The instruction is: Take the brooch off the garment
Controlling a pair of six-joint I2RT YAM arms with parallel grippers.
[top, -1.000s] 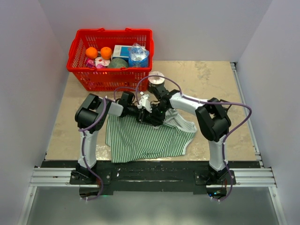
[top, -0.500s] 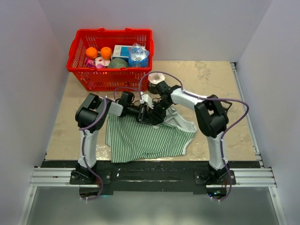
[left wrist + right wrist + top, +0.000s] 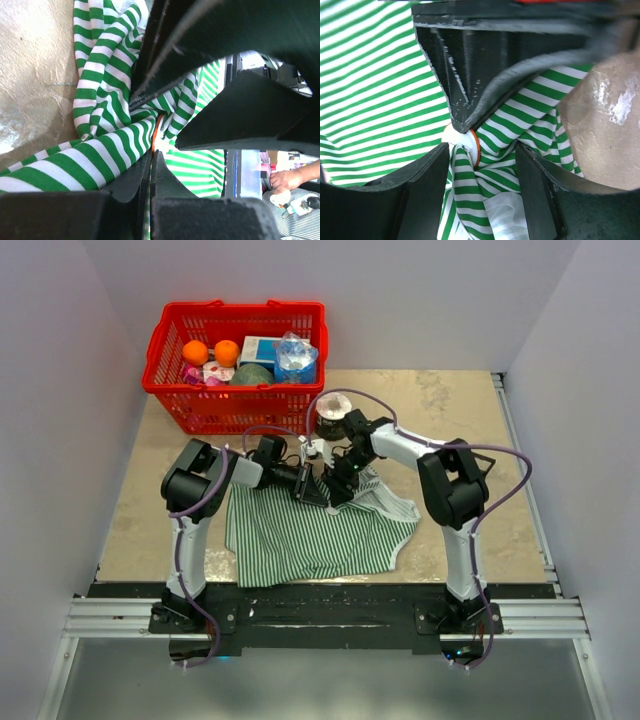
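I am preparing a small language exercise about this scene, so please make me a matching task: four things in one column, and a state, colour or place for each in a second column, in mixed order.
Things:
1. left gripper
2. right gripper
3. brooch
4. basket

Descriptions:
A. red, stands beyond the garment
B. open, right at the brooch
C. shut, pinching the garment
D. whitish disc with an orange rim, on the garment

Pairs: 1-C, 2-B, 3-D, 4-A.

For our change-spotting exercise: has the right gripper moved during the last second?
Yes, slightly: the right gripper and its wrist shifted rightward, away from the white tape roll, uncovering more of it.
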